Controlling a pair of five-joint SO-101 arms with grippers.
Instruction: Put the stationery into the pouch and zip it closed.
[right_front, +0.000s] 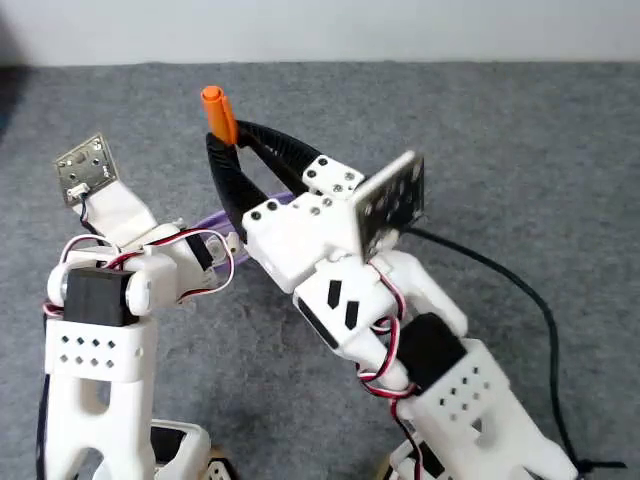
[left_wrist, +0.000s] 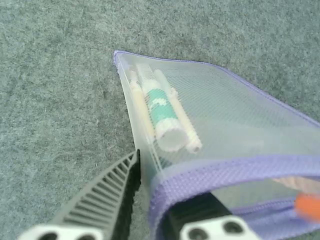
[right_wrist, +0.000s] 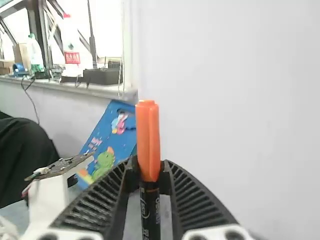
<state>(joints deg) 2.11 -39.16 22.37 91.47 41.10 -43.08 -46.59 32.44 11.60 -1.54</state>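
Note:
A clear mesh pouch (left_wrist: 225, 110) with a purple zip edge is held up over the grey carpet; a sliver of that edge (right_front: 212, 222) shows between the arms. Inside it lie a green-and-white tube (left_wrist: 162, 117) and thin pale sticks. My left gripper (left_wrist: 160, 187) is shut on the pouch's open purple rim, one finger (left_wrist: 112, 195) outside and the other inside. My right gripper (right_front: 228, 140) is raised above the pouch and shut on a black marker with an orange cap (right_front: 217, 110), cap pointing up. The same marker (right_wrist: 148, 142) stands upright between the right gripper's (right_wrist: 149, 172) black fingers.
Grey carpet (right_front: 520, 140) covers the table, with open room to the right and far side. A black cable (right_front: 520, 290) runs along the right. A pale wall (right_wrist: 235, 100) stands behind, with a blue printed board (right_wrist: 107, 145) leaning against it.

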